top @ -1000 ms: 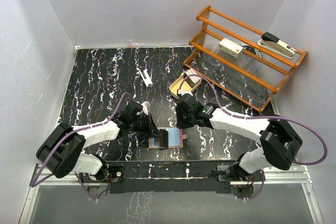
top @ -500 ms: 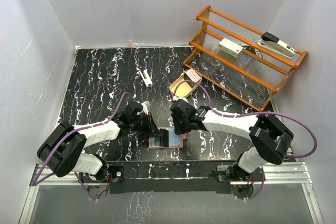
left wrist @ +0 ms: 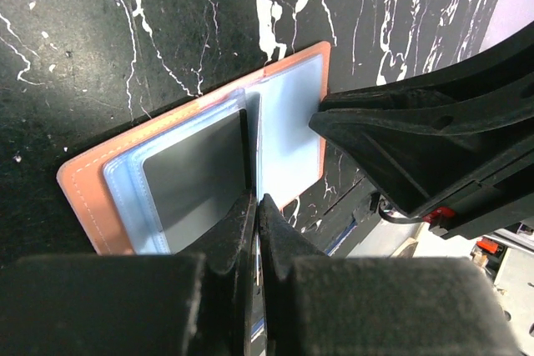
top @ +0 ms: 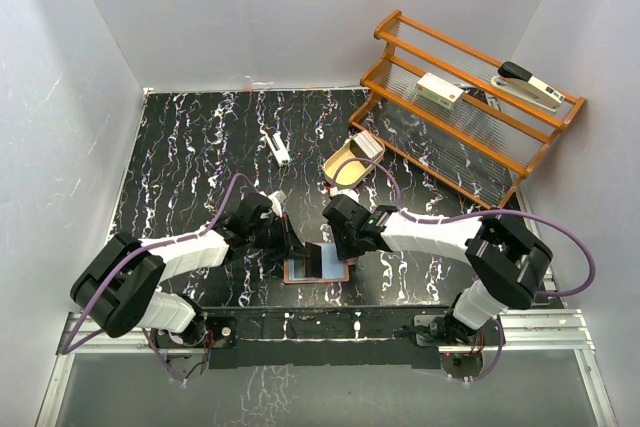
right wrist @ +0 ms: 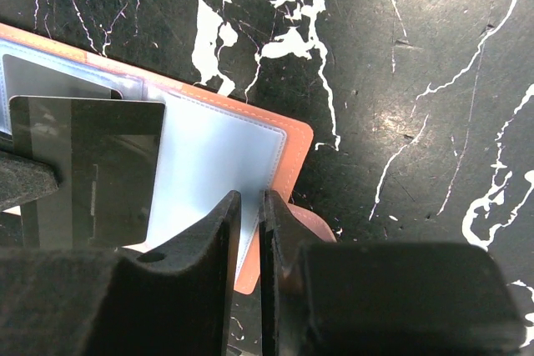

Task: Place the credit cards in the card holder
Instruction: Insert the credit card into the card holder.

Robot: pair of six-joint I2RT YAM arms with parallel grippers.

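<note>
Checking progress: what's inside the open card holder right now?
One grey card lies in the card holder's left clear sleeve; the right sleeve looks empty. The left tool holds another card upright at the fold, hiding whatever lies under it.

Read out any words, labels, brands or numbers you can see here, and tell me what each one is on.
No text can be read in any view.
white box on the wooden rack: a red mark, too small to read.
credit card: dark face, nothing legible.
card holder: no lettering shows.
</note>
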